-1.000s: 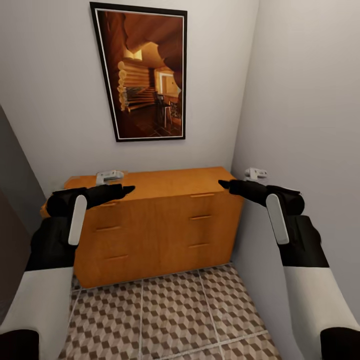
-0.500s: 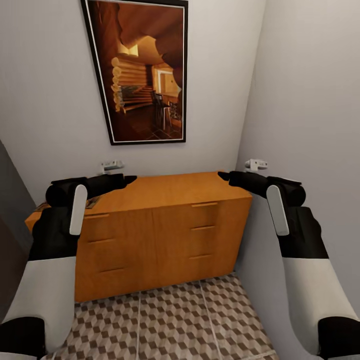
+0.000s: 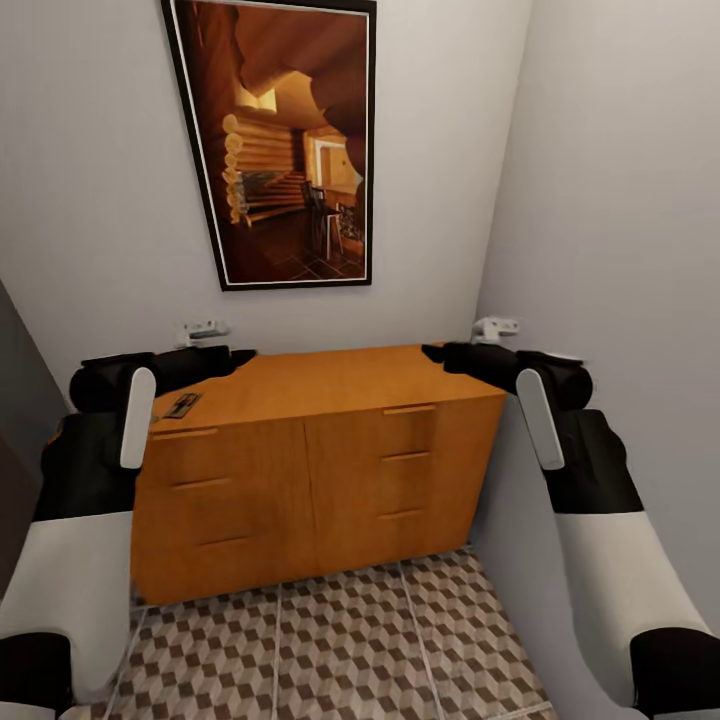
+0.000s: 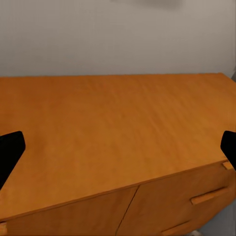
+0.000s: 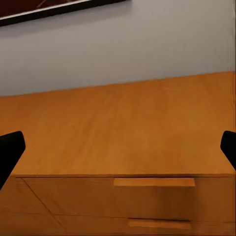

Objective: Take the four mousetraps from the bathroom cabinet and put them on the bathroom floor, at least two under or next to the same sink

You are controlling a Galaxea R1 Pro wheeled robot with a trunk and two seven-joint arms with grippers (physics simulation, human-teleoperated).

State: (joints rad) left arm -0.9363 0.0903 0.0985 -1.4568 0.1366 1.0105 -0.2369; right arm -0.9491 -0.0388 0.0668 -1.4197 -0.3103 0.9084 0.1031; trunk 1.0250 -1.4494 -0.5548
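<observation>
The cabinet (image 3: 330, 440), a low orange-brown sideboard with drawer fronts, stands against the back wall. One mousetrap (image 3: 183, 405), small, flat and dark, lies on its top near the left end, just right of my left forearm. My left gripper (image 3: 228, 358) hovers open over the left part of the top, and its fingertips (image 4: 10, 152) stand wide apart above bare wood. My right gripper (image 3: 440, 354) hovers open over the right end, where the right wrist view looks across the cabinet (image 5: 123, 132). The bathroom floor (image 3: 330, 640) has cube-pattern tiles. The bathroom sink is out of view.
A large framed picture (image 3: 285, 150) hangs on the back wall above the cabinet. A grey side wall (image 3: 620, 250) stands close on the right, touching the cabinet's right end. A dark surface (image 3: 15, 400) edges the left.
Over the second the head view rose and closed in, showing more of the cabinet top. In the last half second both arms shifted left, uncovering the mousetrap by the left forearm.
</observation>
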